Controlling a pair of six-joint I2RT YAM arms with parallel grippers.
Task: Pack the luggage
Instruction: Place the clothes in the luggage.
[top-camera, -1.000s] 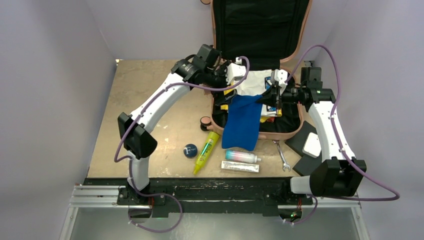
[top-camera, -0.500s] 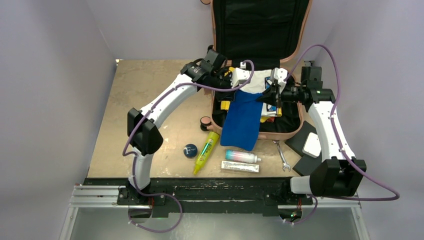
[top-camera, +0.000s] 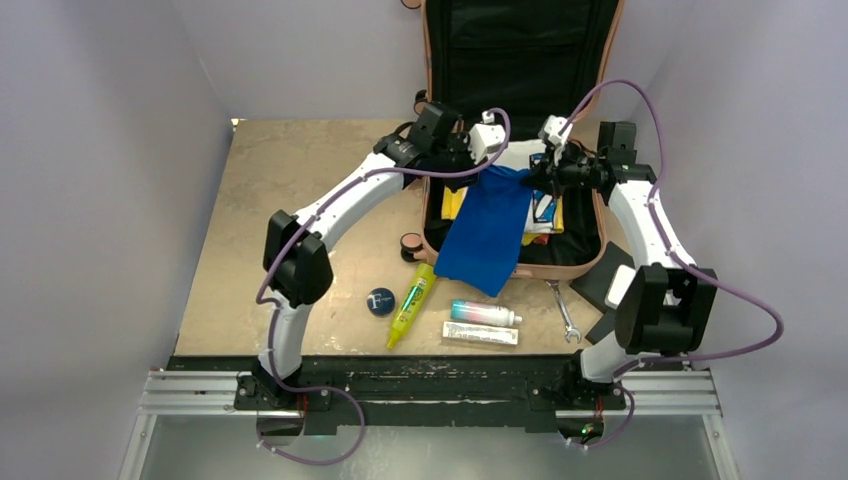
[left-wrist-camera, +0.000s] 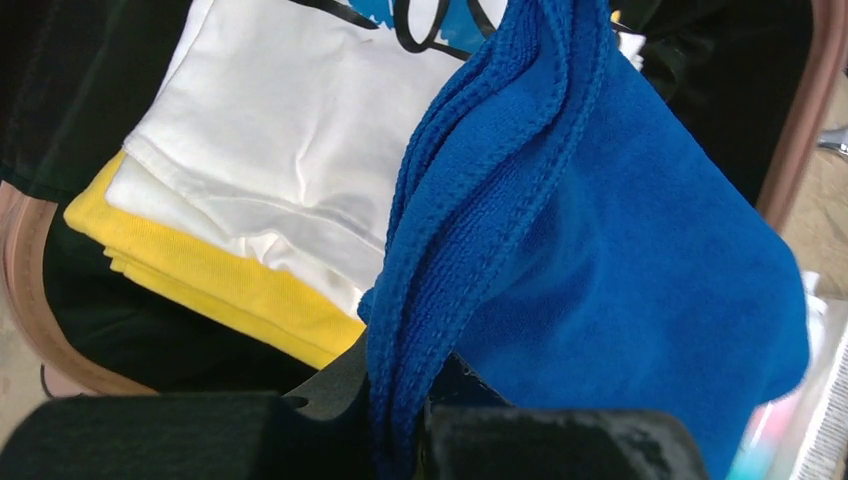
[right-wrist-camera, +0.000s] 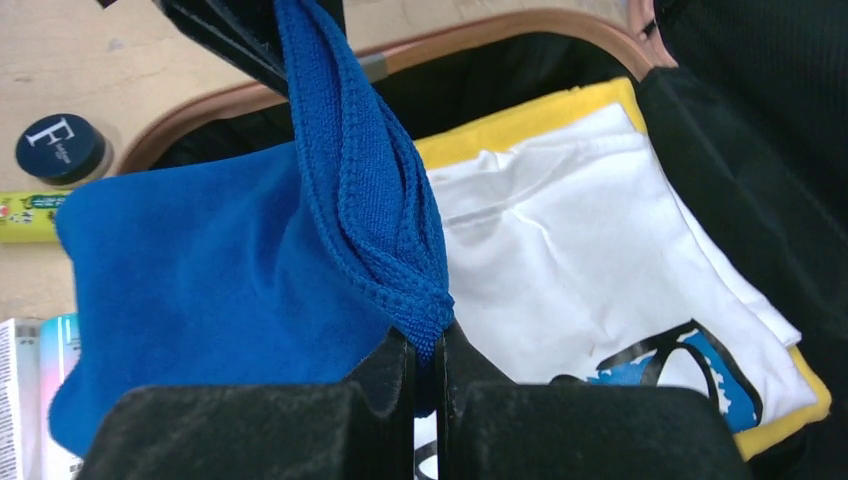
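The luggage (top-camera: 572, 267), a salmon-pink suitcase, lies open at the table's far middle with its black-lined lid upright. Inside it a white T-shirt (left-wrist-camera: 280, 130) lies folded on a yellow garment (left-wrist-camera: 215, 285). A blue towel (top-camera: 488, 228) hangs over them and drapes across the front rim. My left gripper (top-camera: 497, 171) is shut on the towel's upper left corner (left-wrist-camera: 405, 400). My right gripper (top-camera: 531, 179) is shut on the upper right corner (right-wrist-camera: 425, 350). The top hem is stretched between them above the clothes.
On the table in front of the luggage lie a yellow tube (top-camera: 413, 303), a dark round jar (top-camera: 380, 301), a pink-and-teal tube (top-camera: 484, 313), a toothpaste box (top-camera: 481, 334) and a wrench (top-camera: 565, 312). Black square pads (top-camera: 606, 290) lie at the right.
My left gripper has moved right to the towel's top edge and shut on it. Both arms have lowered that edge and carried it toward the back of the luggage.
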